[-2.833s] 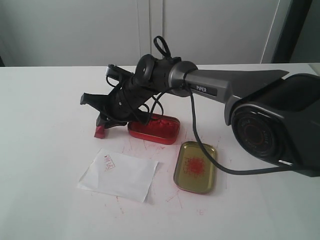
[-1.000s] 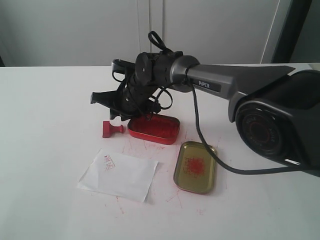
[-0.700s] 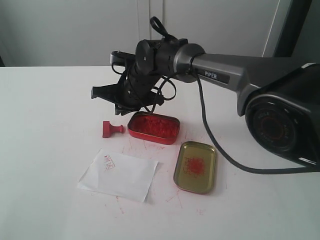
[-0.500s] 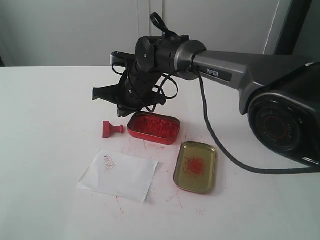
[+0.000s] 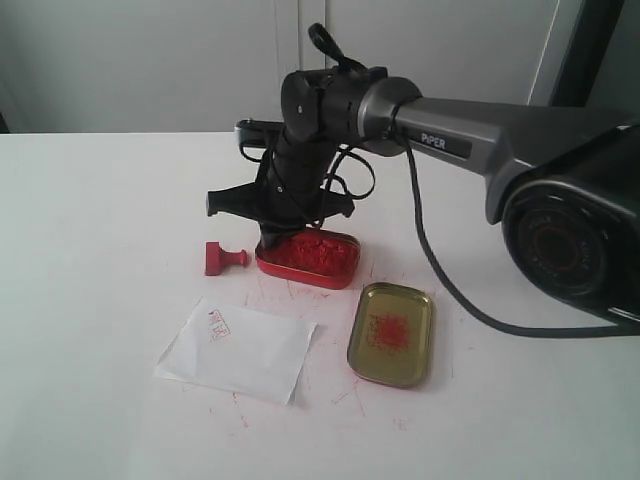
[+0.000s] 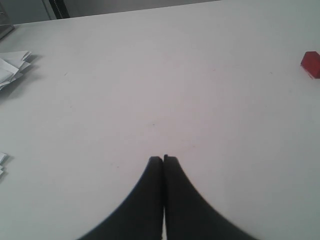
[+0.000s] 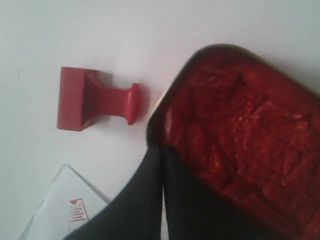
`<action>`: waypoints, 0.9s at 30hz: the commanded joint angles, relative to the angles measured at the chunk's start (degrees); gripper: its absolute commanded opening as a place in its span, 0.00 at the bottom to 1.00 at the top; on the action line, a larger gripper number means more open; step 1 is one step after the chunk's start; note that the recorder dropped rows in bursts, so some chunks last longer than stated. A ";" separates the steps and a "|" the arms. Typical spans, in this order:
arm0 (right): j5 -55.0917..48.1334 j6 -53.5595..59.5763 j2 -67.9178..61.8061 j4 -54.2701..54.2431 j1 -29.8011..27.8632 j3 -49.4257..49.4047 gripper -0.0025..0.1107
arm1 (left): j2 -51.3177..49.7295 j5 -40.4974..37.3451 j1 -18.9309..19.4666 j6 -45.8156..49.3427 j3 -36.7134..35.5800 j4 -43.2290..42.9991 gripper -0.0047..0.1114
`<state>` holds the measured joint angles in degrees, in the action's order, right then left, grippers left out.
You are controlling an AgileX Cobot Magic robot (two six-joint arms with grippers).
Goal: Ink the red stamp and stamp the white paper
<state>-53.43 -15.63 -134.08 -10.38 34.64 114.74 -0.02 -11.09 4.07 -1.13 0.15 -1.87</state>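
paper (image 5: pixel 238 350): red imprint, likely done | stamp (image 5: pixel 225 258): on its side, unheld | right claw (image 7: pixel 162 150): pressed together, empty

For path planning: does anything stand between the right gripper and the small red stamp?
Nothing visible: the right gripper hangs above the red rectangular ink tin, the stamp beside it on bare tabletop.

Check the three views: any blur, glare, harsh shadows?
Exterior view: soft, even light, no harsh shadows, reasonably sharp. Left wrist view: the left gripper is a featureless black silhouette on the bright table. Right wrist view: close-up is soft; the red stamp and red ink tin lack crisp edges.
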 commanded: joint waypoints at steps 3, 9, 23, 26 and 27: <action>-2.67 0.97 2.67 0.39 -3.04 -0.02 0.02 | 0.02 0.27 -0.11 -0.12 -0.15 0.09 0.04; -7.20 1.77 3.72 0.66 -5.44 -0.02 0.02 | 0.02 0.27 -0.11 -0.12 -0.15 0.09 0.04; -14.68 3.01 5.62 2.72 -13.69 -0.02 0.02 | 0.02 0.27 -0.11 -0.12 -0.15 0.09 0.04; -15.89 4.05 6.03 3.10 -14.81 -0.02 0.02 | 0.02 0.27 -0.11 -0.12 -0.15 0.09 0.04; -16.18 4.30 6.03 3.25 -15.30 -0.02 0.02 | 0.02 0.27 -0.11 -0.12 -0.15 0.09 0.04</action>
<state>-68.36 -12.69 -129.07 -7.88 20.68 114.74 -0.02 -11.09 4.07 -1.13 0.15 -1.87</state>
